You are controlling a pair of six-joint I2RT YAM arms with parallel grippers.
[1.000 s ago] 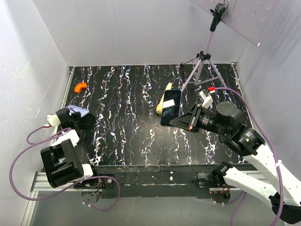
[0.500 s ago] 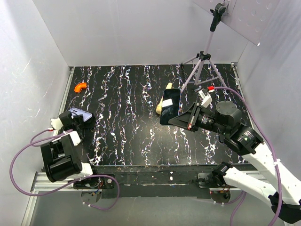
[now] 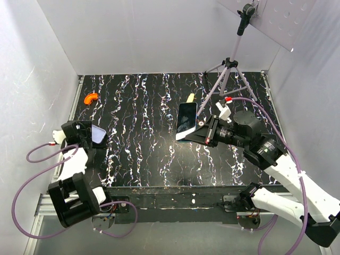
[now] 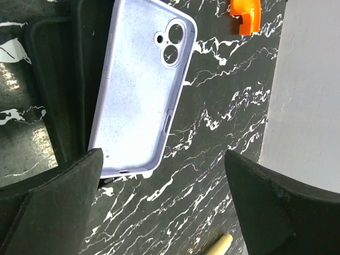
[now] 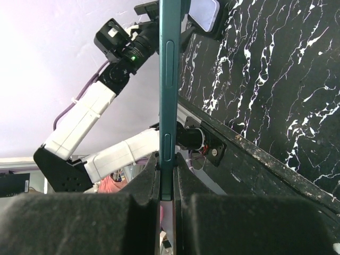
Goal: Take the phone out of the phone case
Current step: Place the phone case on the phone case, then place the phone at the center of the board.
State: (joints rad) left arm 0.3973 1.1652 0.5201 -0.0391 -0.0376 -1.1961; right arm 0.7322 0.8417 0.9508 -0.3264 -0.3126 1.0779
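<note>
We see the right tool [image 3: 198,134] clamped on the near end of the phone [image 3: 186,119]. Its glossy black screen faces up toward the overhead camera, right of the worktop's [image 3: 138,117] middle. From the right wrist the phone [image 5: 166,95] shows edge-on, a teal rim pinched flat between the two pads [image 5: 133,207]. We cannot tell whether its far end touches the worktop.

The phone case [image 4: 141,90] is pale lavender with camera cut-outs, and it lies empty at the worktop's left side. The left tool [image 4: 163,154] has its fingers spread wide, gripping nothing. The case's near end sits just beside one finger [image 4: 53,202].

A cream-yellow stick [image 3: 189,98] peeks out just beyond the phone. A grey tripod [image 3: 228,69] stands behind it, and an orange piece [image 3: 91,98] lies at the far left.
</note>
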